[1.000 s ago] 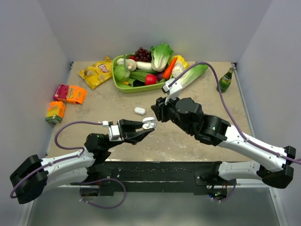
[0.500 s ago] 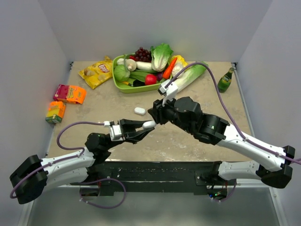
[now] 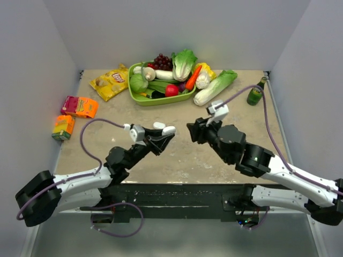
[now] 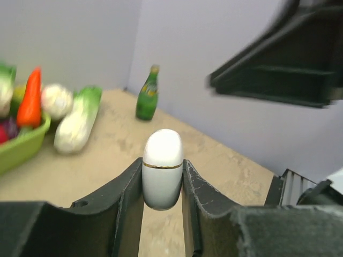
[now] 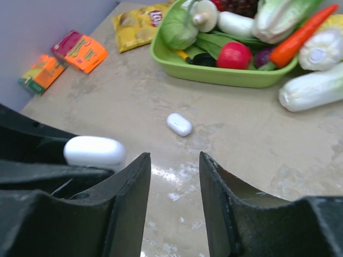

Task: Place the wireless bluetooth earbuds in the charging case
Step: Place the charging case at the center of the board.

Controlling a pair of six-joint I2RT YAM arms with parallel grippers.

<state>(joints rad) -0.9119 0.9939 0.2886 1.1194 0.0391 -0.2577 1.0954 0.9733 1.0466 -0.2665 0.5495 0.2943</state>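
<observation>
Far left, the crinkled yellow crisp bag [image 3: 110, 81] bears a round red logo, seemingly Lay's; other print is too small to read; the left gripper [image 4: 162, 174] is clamped on a closed white pebble-shaped charging case [image 4: 163, 152], held aloft, probably to set it down on the table; a second white oval case [image 5: 179, 124] lies on the tan table [image 3: 187, 160]; the right gripper [image 5: 174, 160] stands part open, empty; no loose wireless bluetooth earbuds can be made out.

Bare tabletop [image 3: 179, 160] spans the middle; the vegetable tray [image 3: 147, 101] and bottle [image 3: 256, 92] crowd the far edge.

glossy plastic charging case [image 4: 162, 176], matt black left claw [image 4: 162, 162], mottled tabletop [image 4: 80, 166]
</observation>
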